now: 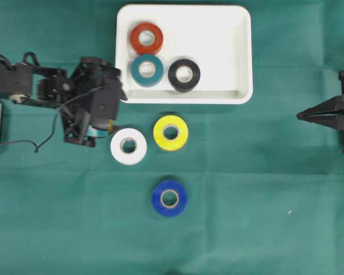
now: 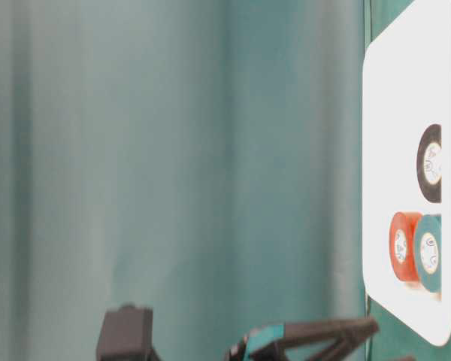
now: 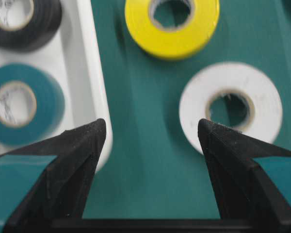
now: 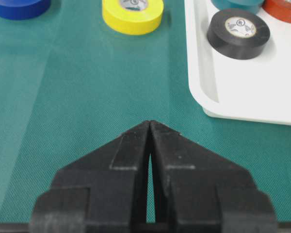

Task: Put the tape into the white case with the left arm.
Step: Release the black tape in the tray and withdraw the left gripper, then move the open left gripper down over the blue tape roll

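Note:
Three tape rolls lie loose on the green cloth: white [image 1: 128, 146], yellow [image 1: 171, 132] and blue [image 1: 169, 198]. The white case [image 1: 223, 46] at the top holds a red roll [image 1: 146, 38], a teal roll [image 1: 147, 70] and a black roll [image 1: 184, 74]. My left gripper [image 1: 117, 112] hovers open and empty between the case's near left corner and the white roll. In the left wrist view its gap [image 3: 152, 128] frames bare cloth, with the case rim [image 3: 89, 73] by the left finger and the white roll [image 3: 196, 107] by the right. My right gripper [image 1: 301, 116] is shut at the right edge.
The right wrist view shows the shut gripper [image 4: 150, 124] over bare cloth, with the yellow roll [image 4: 131, 22], the blue roll [image 4: 19, 7] and the case [image 4: 247, 92] ahead. A black cable [image 1: 46, 137] trails from the left arm.

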Robot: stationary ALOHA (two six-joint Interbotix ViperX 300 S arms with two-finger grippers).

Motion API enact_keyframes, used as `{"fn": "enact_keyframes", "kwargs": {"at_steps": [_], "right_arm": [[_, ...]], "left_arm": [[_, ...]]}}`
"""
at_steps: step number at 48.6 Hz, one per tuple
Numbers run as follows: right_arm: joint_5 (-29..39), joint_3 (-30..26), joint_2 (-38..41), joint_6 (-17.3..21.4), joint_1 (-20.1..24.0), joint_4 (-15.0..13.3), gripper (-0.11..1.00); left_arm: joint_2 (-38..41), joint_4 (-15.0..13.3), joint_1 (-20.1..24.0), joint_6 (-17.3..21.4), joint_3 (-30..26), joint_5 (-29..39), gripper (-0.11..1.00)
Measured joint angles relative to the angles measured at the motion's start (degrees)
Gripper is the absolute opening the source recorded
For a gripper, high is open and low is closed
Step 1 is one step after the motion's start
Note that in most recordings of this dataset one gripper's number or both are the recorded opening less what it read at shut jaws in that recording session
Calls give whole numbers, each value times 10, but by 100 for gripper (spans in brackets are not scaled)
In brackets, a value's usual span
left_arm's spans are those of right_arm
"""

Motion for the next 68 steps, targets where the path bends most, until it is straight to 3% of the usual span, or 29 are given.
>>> {"fn": "enact_keyframes", "kwargs": {"at_steps": [13,37,68], "right_arm": [[1,0,0,0,0,0,-9],[0,0,1,0,0,0,-9],[0,0,1,0,0,1,-9]], "left_arm": [[-61,-1,-2,-31,59,0,76],[-159,-1,-47,-33,143,-2,76],[-182,-1,-54,-33,156,-6,76]]}}
